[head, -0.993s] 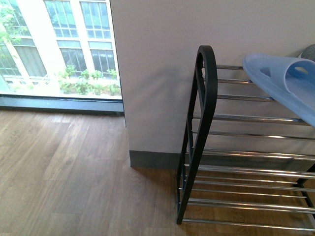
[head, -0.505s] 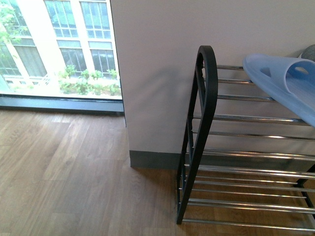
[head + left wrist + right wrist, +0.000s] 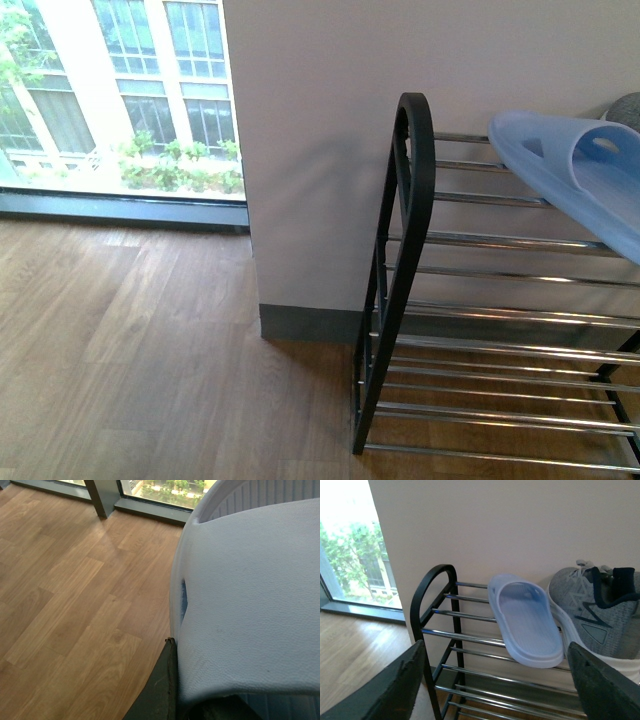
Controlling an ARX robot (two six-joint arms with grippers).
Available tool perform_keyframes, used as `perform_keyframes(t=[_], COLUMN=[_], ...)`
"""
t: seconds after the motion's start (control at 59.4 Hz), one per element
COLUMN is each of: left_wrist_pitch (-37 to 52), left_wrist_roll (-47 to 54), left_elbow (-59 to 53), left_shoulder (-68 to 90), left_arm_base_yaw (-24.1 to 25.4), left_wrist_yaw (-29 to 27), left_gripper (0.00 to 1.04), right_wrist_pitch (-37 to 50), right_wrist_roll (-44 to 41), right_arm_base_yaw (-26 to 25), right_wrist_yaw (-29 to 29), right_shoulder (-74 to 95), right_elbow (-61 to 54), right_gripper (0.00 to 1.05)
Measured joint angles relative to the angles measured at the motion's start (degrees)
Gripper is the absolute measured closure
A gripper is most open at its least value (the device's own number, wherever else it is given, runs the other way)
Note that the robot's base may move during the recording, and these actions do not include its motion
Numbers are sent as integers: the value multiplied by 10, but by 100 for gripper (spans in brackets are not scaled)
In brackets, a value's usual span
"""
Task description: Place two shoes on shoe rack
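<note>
A pale blue slide [image 3: 526, 620] lies sole-down on the top tier of the black-and-chrome shoe rack [image 3: 451, 630], just beside a grey knit sneaker [image 3: 600, 612]. A second blue slide [image 3: 250, 595] fills the left wrist view, seemingly held.

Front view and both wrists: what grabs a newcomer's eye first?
The pale blue slide lying on the top tier of the shoe rack, toe toward the wall, with the grey sneaker beside it on the same tier. In the left wrist view, a second pale blue slide fills most of the frame right at the left tool, above the wooden floor. The right tool stands open and empty, facing the rack.
</note>
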Motion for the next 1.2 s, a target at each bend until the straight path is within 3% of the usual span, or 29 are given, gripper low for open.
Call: perform_keyframes(t=[0.067,0.943,1.044,1.195], left_wrist_pitch=[0,5,101,126], left_wrist_roll=[0,-2,-31,-63], left_elbow=[0,-2,-15,74], left_shoulder=[0,-2,-10,75], left_arm_base_yaw=[0,-1,-50,-177], left_wrist_yaw=[1,4,-36,-97], left_gripper=[103,103,103,103], right_wrist_pitch=[0,-1,-1,-1], right_wrist_roll=[0,0,0,0], right_arm_base_yaw=[0,2,2,2], right_wrist_yaw=[0,4,4,2], right_shoulder=[0,0,0,0], right_elbow=[0,0,0,0], right_gripper=[8,9,9,9])
